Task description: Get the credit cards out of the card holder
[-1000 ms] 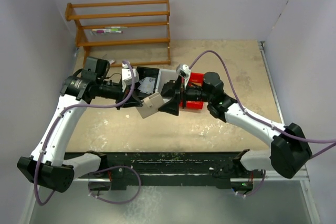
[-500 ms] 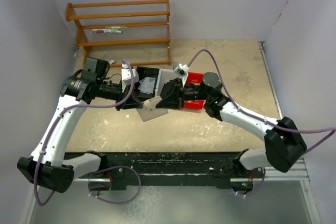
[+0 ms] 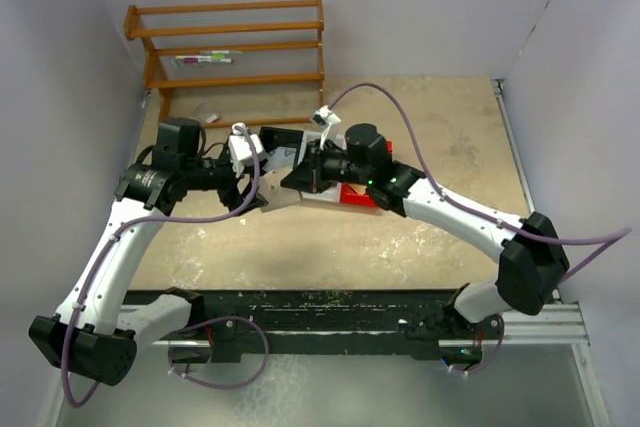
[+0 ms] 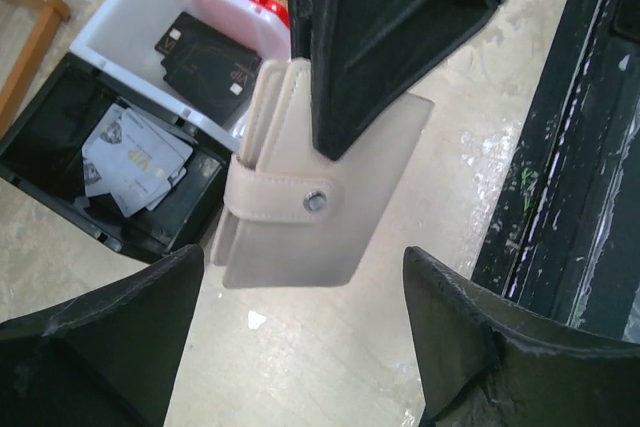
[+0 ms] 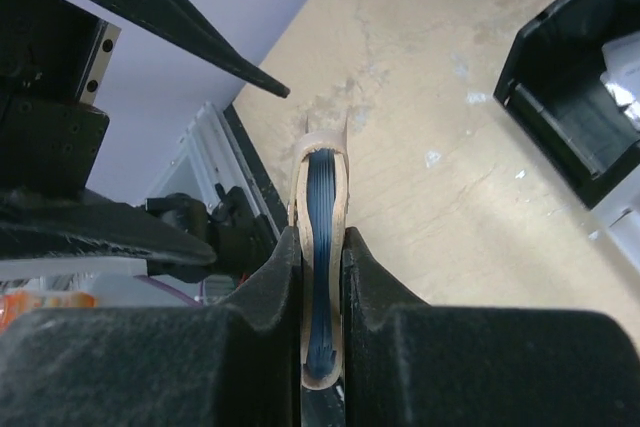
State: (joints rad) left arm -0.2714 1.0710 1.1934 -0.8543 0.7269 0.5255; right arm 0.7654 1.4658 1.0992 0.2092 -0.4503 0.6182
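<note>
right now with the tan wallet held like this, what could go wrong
Only the right end effector pinches the tan folding card holder, near one edge, while the left end effector stands open near it, so the holder could twist or slip out. The strap with the round metal snap is fastened, so pulling at it now would likely tug the closed holder loose rather than open it.
</note>
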